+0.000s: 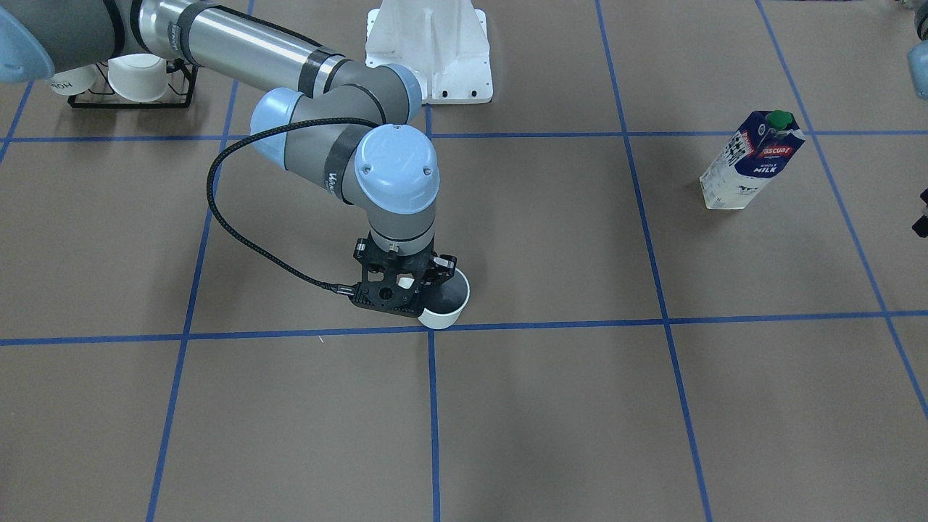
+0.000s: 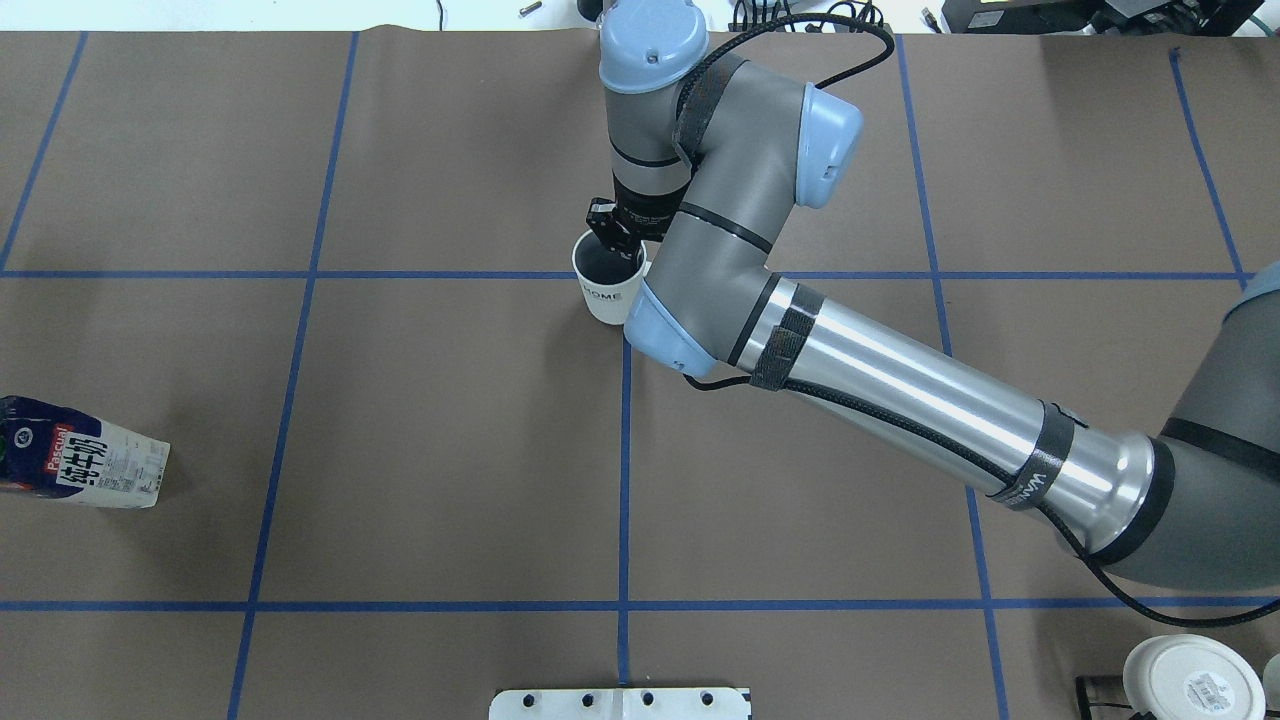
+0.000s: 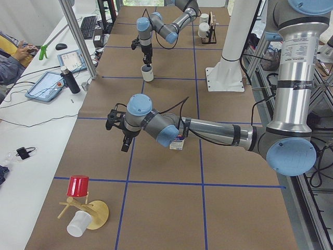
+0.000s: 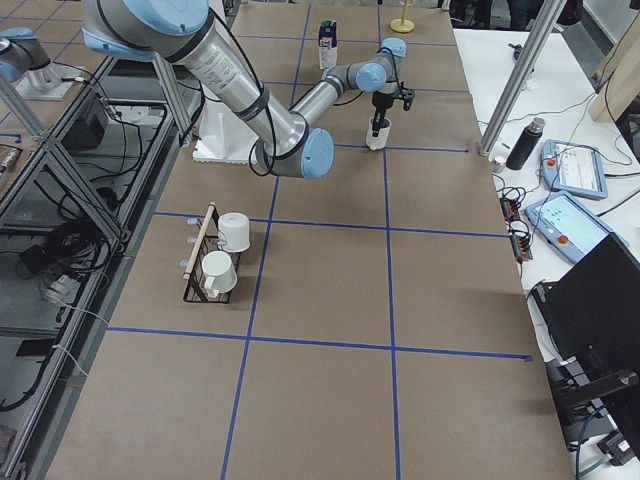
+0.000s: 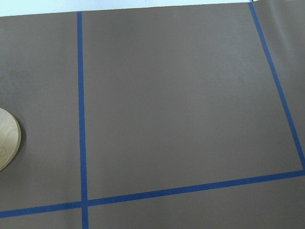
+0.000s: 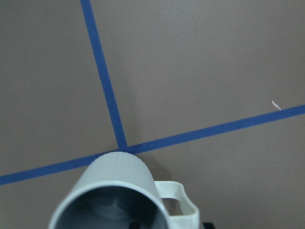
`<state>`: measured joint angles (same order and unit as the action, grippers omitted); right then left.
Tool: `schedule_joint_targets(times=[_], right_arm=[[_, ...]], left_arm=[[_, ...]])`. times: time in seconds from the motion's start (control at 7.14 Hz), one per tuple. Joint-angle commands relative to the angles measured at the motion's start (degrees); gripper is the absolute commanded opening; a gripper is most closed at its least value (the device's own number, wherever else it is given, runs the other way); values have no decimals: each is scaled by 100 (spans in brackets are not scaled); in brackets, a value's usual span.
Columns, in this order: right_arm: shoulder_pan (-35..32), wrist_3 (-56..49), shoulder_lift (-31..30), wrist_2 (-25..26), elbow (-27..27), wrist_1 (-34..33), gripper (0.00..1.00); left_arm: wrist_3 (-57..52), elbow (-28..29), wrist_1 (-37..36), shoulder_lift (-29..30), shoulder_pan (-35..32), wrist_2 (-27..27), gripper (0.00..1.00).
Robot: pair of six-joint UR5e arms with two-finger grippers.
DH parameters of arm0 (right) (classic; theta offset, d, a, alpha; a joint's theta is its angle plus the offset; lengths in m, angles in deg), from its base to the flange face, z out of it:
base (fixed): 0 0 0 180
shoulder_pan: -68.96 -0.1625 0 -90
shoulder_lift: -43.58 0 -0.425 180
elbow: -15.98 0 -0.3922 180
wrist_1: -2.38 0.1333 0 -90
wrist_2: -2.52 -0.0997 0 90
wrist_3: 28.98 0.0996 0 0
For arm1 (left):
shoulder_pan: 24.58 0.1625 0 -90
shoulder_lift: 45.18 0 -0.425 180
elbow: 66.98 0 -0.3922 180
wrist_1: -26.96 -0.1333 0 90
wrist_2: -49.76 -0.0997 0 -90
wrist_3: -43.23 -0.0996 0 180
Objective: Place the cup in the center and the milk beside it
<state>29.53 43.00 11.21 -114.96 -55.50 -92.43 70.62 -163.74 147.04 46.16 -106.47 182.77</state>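
Note:
The cup (image 1: pixel 451 303), a small white mug with a dark inside, stands at the central crossing of blue tape lines. My right gripper (image 1: pixel 415 288) comes down on its rim, one finger inside, and is opening. The overhead view (image 2: pixel 608 287) shows "HOME" on its side, and the right wrist view (image 6: pixel 112 191) shows its loop handle. The milk (image 1: pixel 750 161), a blue and white carton with a green cap, stands upright far off on my left side (image 2: pixel 82 465). My left gripper (image 3: pixel 125 141) hangs above the table near the milk; it is open.
A black wire rack (image 1: pixel 130 93) with white mugs stands at my back right (image 4: pixel 212 262). A white arm mount (image 1: pixel 429 51) sits at my base. A wooden stand with a red cup (image 3: pixel 79 186) is at the far left end. Tablets and a bottle (image 4: pixel 520 145) lie on the side bench.

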Motion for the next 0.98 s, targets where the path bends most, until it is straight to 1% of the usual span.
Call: schedule_joint_targets(times=[0.0, 0.14, 0.28, 0.42, 0.56, 0.7, 0.84], right_arm=[[-256, 18, -33, -309, -154, -11, 100], [-467, 18, -146, -529, -460, -151, 100], [-634, 9, -548, -522, -1081, -326, 100], [-880, -86, -1135, -513, -1687, -319, 100], [-1065, -218, -1541, -496, -1998, -302, 100], [-1067, -532, -1588, -356, -1966, -301, 100], [-1067, -588, -1685, -285, -1966, -284, 100]], left_arm=[[784, -577, -45, -185, 24, -38, 98], [881, -1033, -98, -474, 24, -29, 98], [1239, -1542, -533, -607, 50, -64, 98], [1251, -1948, -694, -1061, 68, -64, 98], [1277, -2361, -687, -1735, 381, -64, 98], [1443, -2704, -696, -2012, 706, -73, 98], [1801, -2708, -705, -2136, 1284, -229, 98]])
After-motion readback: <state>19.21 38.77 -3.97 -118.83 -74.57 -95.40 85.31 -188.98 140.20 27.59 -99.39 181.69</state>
